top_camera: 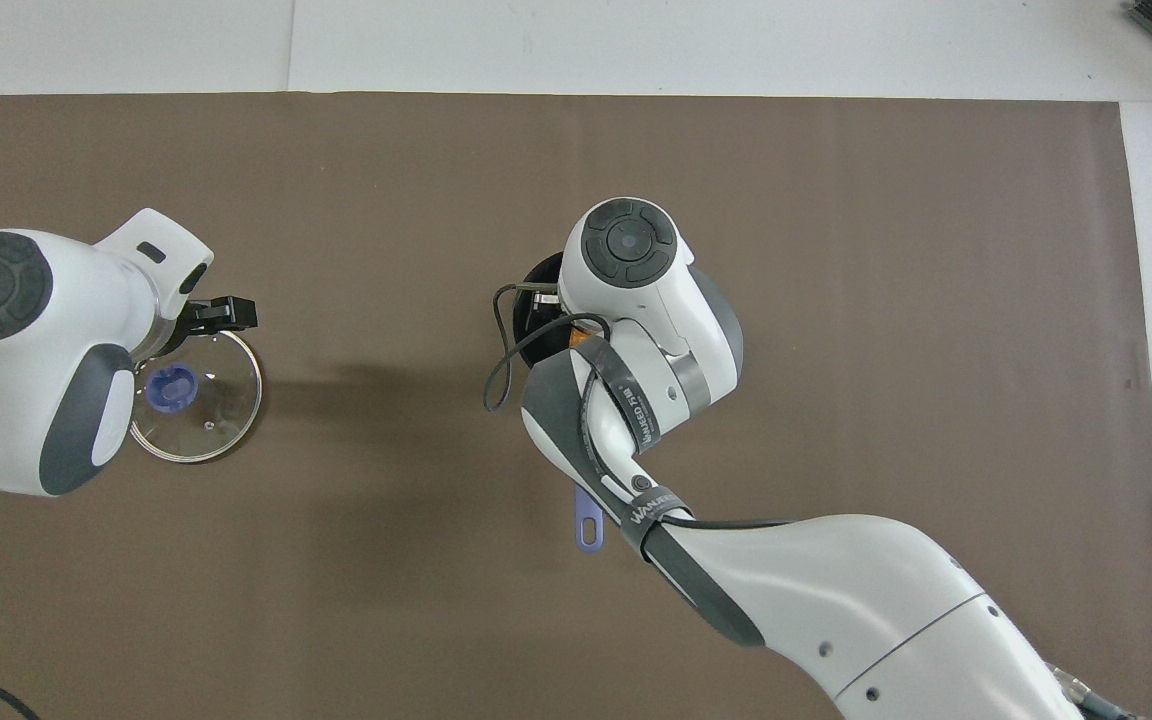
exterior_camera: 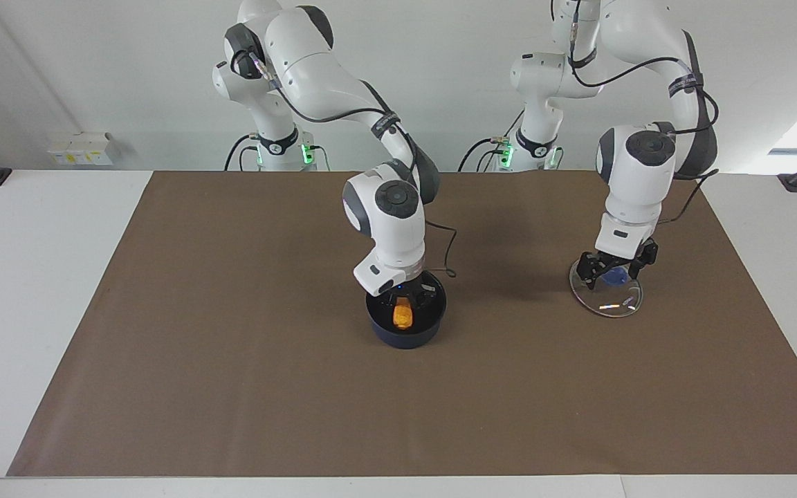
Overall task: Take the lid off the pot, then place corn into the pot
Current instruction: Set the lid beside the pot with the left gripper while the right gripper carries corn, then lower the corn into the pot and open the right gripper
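Note:
The dark navy pot (exterior_camera: 405, 332) stands on the brown mat near the table's middle, its rim partly showing in the overhead view (top_camera: 534, 300) and its blue handle (top_camera: 588, 520) pointing toward the robots. The yellow-orange corn (exterior_camera: 404, 315) is inside the pot's rim. My right gripper (exterior_camera: 409, 299) is down at the pot's mouth, right over the corn. The glass lid (exterior_camera: 613, 302) lies on the mat toward the left arm's end, also in the overhead view (top_camera: 216, 400). My left gripper (exterior_camera: 616, 266) is open well above its rim, off to one side of the blue knob.
The brown mat (exterior_camera: 232, 380) covers most of the white table. A small white box (exterior_camera: 80, 149) sits at the table's edge by the right arm's end. Black clamp stands are at both ends of the table's robot edge.

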